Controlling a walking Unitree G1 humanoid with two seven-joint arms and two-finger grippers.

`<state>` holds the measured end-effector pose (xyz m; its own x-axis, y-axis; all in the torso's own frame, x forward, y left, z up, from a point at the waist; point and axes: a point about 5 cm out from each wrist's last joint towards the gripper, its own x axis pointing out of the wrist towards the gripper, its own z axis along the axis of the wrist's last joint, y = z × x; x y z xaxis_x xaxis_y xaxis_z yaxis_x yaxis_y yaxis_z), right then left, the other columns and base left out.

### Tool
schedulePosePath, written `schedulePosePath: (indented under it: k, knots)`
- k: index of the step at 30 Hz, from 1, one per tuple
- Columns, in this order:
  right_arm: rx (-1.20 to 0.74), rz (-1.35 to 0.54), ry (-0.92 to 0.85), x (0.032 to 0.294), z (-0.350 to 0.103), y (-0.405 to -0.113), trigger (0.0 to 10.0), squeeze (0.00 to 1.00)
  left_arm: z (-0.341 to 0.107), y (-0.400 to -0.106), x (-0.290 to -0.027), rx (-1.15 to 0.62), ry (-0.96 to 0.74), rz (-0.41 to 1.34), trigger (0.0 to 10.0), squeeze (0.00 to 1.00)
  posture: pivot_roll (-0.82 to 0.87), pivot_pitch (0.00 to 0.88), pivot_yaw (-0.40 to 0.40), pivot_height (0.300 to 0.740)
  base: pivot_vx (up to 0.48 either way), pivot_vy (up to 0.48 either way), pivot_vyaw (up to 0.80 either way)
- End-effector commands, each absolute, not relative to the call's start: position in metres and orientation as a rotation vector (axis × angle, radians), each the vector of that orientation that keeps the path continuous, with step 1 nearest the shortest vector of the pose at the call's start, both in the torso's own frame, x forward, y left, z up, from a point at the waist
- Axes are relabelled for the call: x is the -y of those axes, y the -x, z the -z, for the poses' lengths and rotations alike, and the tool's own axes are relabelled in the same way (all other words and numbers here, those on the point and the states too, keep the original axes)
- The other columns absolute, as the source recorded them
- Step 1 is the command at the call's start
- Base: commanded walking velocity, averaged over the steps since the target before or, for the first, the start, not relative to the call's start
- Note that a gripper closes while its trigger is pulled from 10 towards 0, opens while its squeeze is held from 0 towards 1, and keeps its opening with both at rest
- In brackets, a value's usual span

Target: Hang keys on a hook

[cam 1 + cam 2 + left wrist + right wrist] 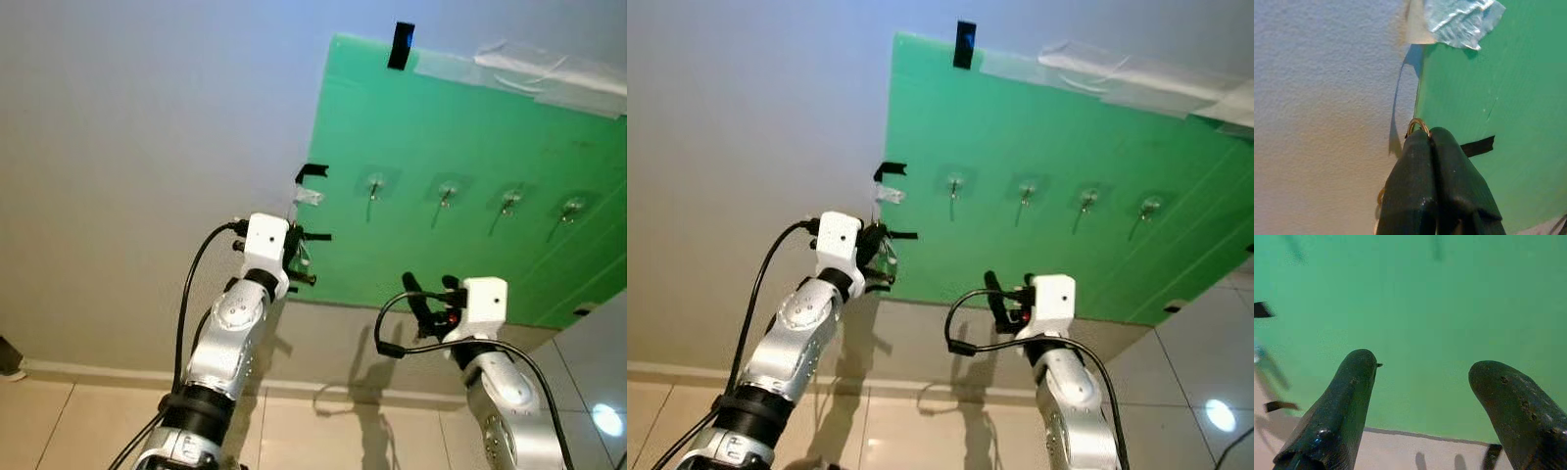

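- You've got the left gripper (1430, 134) clenched on the keys: in the left wrist view a brass key ring (1418, 125) pokes out above the closed fingertips (1415, 161); the keys themselves are hidden behind the fingers.
- The left gripper sits at the left edge of the green board (470, 166), roughly 9 o'clock of the board's middle, close to the wall (147, 127).
- Crumpled clear tape (1459, 19) and black tape strips (312, 172) mark that board edge, just above the gripper.
- Four hooks (373, 186) run in a row across the board; the nearest one is at about 2 o'clock from the left gripper in the head view, the others further toward 3 o'clock.
- The right gripper (1422, 369) is released, fingers spread wide, holding nothing, pointed at bare board below the hook row.
- Step in hand, as I judge it: carrying the keys to a hook; nothing hangs yet.
- Next move calls for shifting the left gripper toward 2 o'clock, getting the ring above the nearest hook's tip, then lowering it on before letting go.
- Watch it: the ring shows little free loop above the fingertips, so alignment looks tight.
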<state>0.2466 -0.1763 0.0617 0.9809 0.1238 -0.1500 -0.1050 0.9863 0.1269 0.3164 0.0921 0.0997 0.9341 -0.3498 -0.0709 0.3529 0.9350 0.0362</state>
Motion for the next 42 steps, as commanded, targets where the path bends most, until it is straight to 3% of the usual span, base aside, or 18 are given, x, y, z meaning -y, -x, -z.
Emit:
schedulePosePath:
  k: [1, 9, 19, 32, 42]
  knots:
    - [-0.165, -0.082, -0.124, 0.182, -0.058, -0.244, 10.0, 0.00, -0.108, -0.315, -0.082, -0.037, -0.074, 0.407, 10.0, 0.00, 0.06, 0.000, -0.095, 0.740, 0.000, 0.000, 0.00]
    - [-0.148, -0.075, -0.137, 0.167, -0.053, -0.247, 10.0, 0.00, -0.118, -0.311, -0.109, -0.042, -0.121, 0.388, 10.0, 0.00, 0.09, 0.000, -0.018, 0.740, 0.000, 0.000, 0.00]
    - [-0.153, -0.079, -0.130, 0.167, -0.049, -0.239, 10.0, 0.00, -0.093, -0.275, -0.148, -0.112, -0.069, 0.225, 10.0, 0.00, 0.09, 0.000, -0.041, 0.740, 0.000, 0.000, 0.00]
    - [-0.119, -0.054, -0.128, 0.167, -0.052, -0.251, 10.0, 0.00, -0.121, -0.304, -0.126, -0.059, -0.095, 0.347, 10.0, 0.00, 0.05, 0.000, 0.003, 0.740, 0.000, 0.000, 0.00]
    - [-0.128, -0.078, -0.062, 0.169, -0.054, -0.250, 10.0, 0.00, -0.112, -0.287, -0.124, -0.089, -0.099, 0.372, 10.0, 0.00, 0.03, 0.000, -0.008, 0.740, 0.000, 0.000, 0.00]
